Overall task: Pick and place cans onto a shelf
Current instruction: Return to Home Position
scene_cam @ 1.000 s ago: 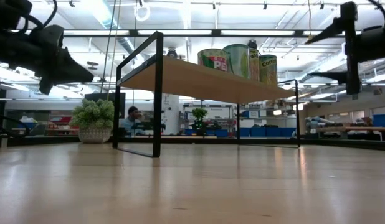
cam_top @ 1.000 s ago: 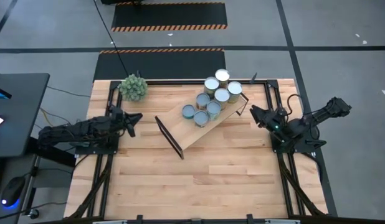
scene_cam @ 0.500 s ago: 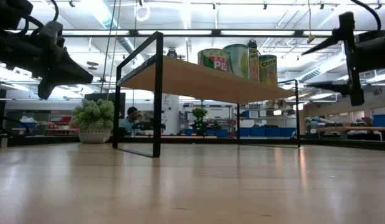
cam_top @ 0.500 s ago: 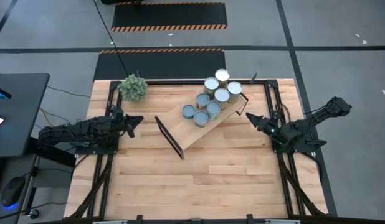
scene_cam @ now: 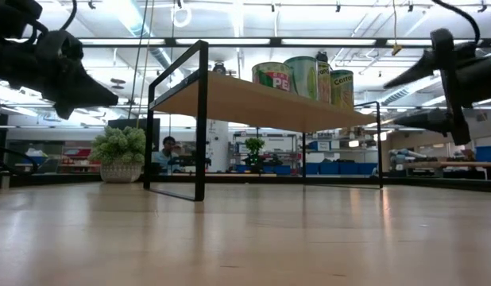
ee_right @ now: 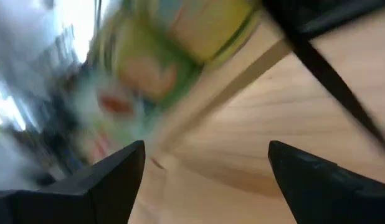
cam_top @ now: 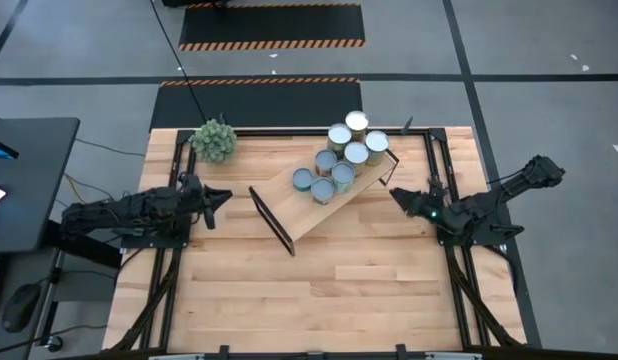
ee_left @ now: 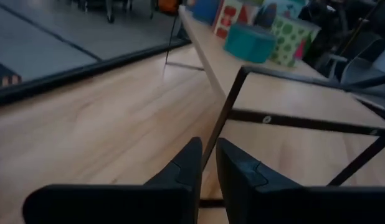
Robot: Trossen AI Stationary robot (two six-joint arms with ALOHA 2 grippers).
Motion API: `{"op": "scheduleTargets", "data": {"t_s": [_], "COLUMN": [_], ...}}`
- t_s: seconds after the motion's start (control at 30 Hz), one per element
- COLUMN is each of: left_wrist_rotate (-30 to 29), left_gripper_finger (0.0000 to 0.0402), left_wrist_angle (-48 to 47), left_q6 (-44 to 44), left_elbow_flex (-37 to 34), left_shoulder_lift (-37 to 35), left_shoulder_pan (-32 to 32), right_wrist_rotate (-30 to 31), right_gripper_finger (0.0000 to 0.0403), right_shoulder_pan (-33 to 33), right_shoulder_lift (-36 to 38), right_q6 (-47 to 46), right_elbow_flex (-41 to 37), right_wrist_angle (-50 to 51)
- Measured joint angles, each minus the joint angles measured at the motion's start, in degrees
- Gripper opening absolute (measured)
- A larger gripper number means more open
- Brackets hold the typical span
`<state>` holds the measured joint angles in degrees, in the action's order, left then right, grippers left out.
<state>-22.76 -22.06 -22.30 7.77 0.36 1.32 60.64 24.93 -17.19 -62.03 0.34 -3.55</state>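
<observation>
The left tool (cam_top: 211,197) hangs above the bench's (cam_top: 339,290) left side with its two dark fingers (ee_left: 191,167) drawn almost together, only a thin slit between them, and nothing held. It points toward the nearer black end frame (cam_top: 272,220) of the shelf (cam_top: 294,212) and stands apart from it. The right tool (cam_top: 397,196) is over the bench's right side, just off the shelf's other end. Its fingers (ee_right: 121,167) are spread wide and empty (its wrist view is too blurred to say more than that green and yellow cans show at the upper left). Between the two tools the shelf stands slantwise across the bench, one end near the middle and the other toward the far right corner. Its light wood plank is raised on the black frames, as the low view shows. The cans (cam_top: 356,153), eight of them, all stand upright on the plank, packed close together over its far right half, while the half nearer the left tool is bare wood. Their tops show silvery white or blue-grey from above. A green bushy plant (cam_top: 215,140) sits at the bench's far left corner, well apart from the shelf. In the room behind the bench the low view shows a person (scene_cam: 168,151) beneath the raised plank's line, far off.
</observation>
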Motion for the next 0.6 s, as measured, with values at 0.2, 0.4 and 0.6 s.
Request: {"op": "scheduleTargets", "data": {"t_s": [0.2, 0.4, 0.6], "left_wrist_rotate": [0.0, 0.0, 0.0], "left_gripper_finger": [0.0053, 0.0053, 0.0053], "left_wrist_angle": [2.1, 2.4, 2.4], "left_q6": [2.0, 2.0, 2.0], "left_elbow_flex": [0.0, 0.0, 0.0], "left_shoulder_lift": [0.0, 0.0, 0.0], "left_shoulder_pan": [0.0, 0.0, 0.0], "right_wrist_rotate": [-7.4, -9.8, -9.8], "right_gripper_finger": [0.0348, 0.0348, 0.0348], "right_shoulder_pan": [0.0, 0.0, 0.1], "right_shoulder_lift": [-0.5, -0.5, -0.5], "right_q6": [30.4, 37.0, 36.3], "right_elbow_flex": [0.0, 0.0, 0.0], "right_wrist_angle": [-0.3, -0.7, -0.7]}}
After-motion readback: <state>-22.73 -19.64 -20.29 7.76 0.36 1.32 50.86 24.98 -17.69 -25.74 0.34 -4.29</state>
